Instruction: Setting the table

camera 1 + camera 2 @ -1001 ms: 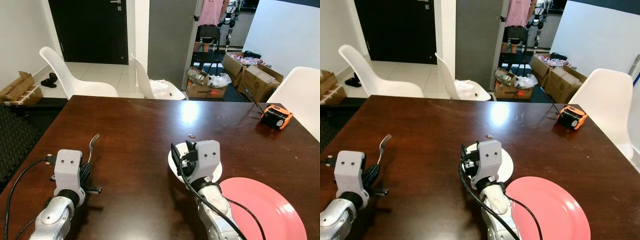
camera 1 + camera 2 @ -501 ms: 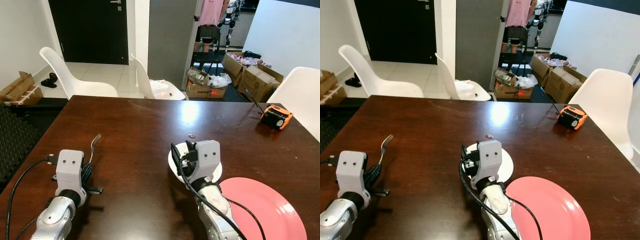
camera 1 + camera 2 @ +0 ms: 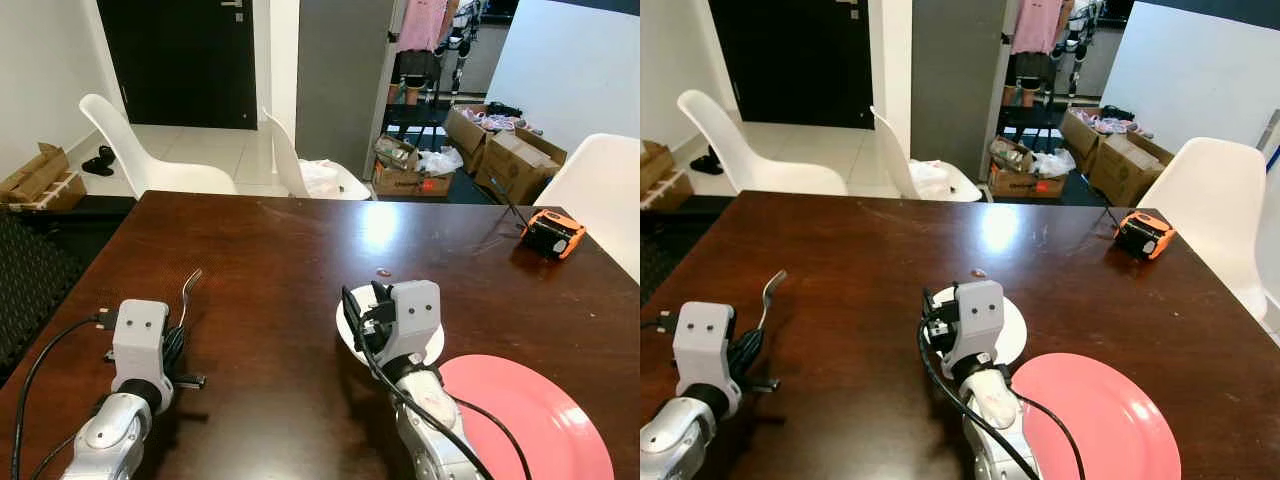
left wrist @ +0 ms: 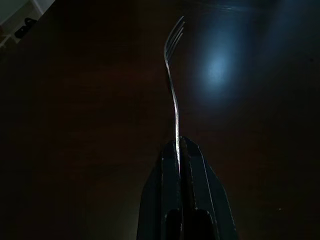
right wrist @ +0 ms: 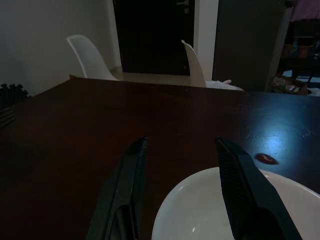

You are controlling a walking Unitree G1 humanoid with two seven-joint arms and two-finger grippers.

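Silver metal fork [image 4: 174, 95] — handle pinched in the closed left gripper [image 4: 180, 150], tines pointing away over the dark wooden table [image 3: 280, 250]; right gripper [image 5: 181, 150] gapes empty above a small white plate [image 5: 220, 210].

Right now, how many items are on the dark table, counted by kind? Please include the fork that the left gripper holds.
Plates: 2, a pink plate and a small white plate
Forks: 1, the fork, held in the left gripper above the table
Orange devices: 1, the orange device
Total: 4

Left gripper [image 4: 178, 150] pinched closed, arm low; right gripper [image 5: 182, 150] spread wide, arm forward
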